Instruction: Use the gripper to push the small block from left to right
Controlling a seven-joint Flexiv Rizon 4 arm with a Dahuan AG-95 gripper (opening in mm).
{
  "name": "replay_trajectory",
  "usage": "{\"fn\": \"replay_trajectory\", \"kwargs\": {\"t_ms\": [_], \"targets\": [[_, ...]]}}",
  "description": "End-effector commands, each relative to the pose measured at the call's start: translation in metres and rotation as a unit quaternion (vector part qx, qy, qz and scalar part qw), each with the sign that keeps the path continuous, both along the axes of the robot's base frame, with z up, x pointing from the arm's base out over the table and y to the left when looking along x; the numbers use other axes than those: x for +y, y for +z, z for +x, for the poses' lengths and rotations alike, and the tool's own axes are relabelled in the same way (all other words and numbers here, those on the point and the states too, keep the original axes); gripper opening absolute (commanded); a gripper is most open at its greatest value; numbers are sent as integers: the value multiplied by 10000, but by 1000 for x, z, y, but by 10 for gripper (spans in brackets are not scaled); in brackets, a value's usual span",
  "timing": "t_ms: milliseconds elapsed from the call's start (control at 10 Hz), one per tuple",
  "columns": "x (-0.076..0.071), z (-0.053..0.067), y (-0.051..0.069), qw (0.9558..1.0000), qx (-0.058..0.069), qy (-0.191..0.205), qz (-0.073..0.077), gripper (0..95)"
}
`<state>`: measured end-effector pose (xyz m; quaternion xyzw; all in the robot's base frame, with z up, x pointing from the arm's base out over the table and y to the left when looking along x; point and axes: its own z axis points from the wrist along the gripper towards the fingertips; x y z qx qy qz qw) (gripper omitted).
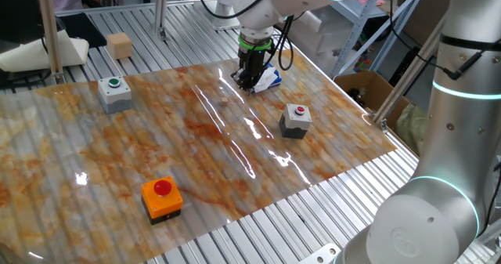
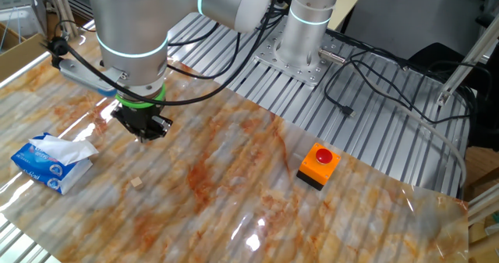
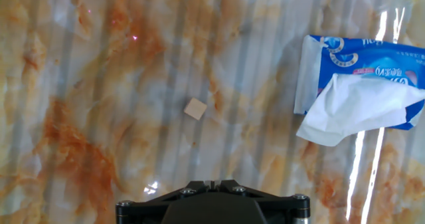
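The gripper point(image 2: 146, 130), fingers apparently closed and holding nothing, hovers above the marbled mat point(image 2: 234, 185), apart from the small block point(image 2: 137, 183), which lies near the tissue pack point(image 2: 51, 163). Pushing appears not yet begun.

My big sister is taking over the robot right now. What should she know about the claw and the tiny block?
Gripper: hanging just above the marble mat, carrying nothing. The jaws are shut.
Small block: lying alone on the mat, apart from the gripper. In the hand view it sits a little ahead of the fingers.
Done: the gripper is near the block, with no contact showing.
Left: lower beside the block and push it left to right. The tissue pack is nearby, so watch it.
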<state>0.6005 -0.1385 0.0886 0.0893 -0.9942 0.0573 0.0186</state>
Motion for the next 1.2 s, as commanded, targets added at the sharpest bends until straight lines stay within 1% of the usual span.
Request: {"fn": "replay_trajectory", "kwargs": {"t_ms": [100, 200, 300, 400, 600, 800, 1200], "targets": [[0, 3, -4, 10000, -4, -5, -7, 0], [-1, 4, -7, 10000, -13, -7, -8, 0], [-3, 7, -14, 10000, -60, 4, -4, 0], [-4, 8, -18, 9999, -116, 17, -2, 0], [-5, 11, -25, 9999, -165, 20, -2, 0], [-6, 15, -33, 9997, -255, 21, -8, 0], [-7, 20, -47, 9995, -314, 39, -15, 0]]}}
